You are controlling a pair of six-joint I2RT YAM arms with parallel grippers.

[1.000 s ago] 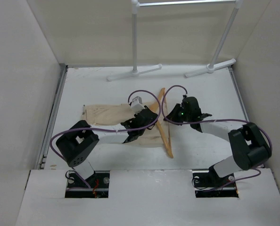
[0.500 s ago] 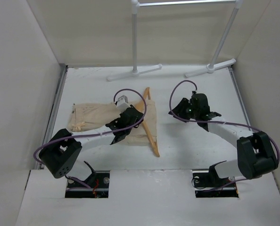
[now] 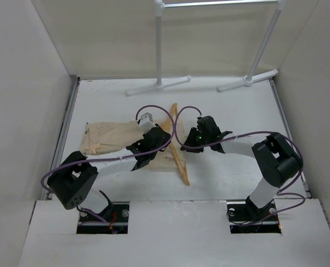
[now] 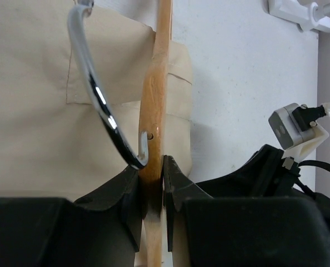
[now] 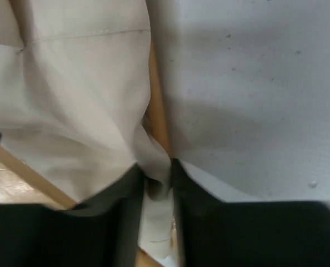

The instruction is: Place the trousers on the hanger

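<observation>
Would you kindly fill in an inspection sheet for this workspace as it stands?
Surface: white table, matte.
Job's things: beige cloth trousers lying flat; tan wooden triangular hanger lying on their end nearer the right arm.
Clutter: nothing seen.
Tools: left tool shut on the hanger's wood beside its chrome hook; right tool straddles a trouser fold, grip unclear.
Cables: purple cables loop over both wrists.
Surroundings: white metal rack poles behind; white enclosure walls.
</observation>
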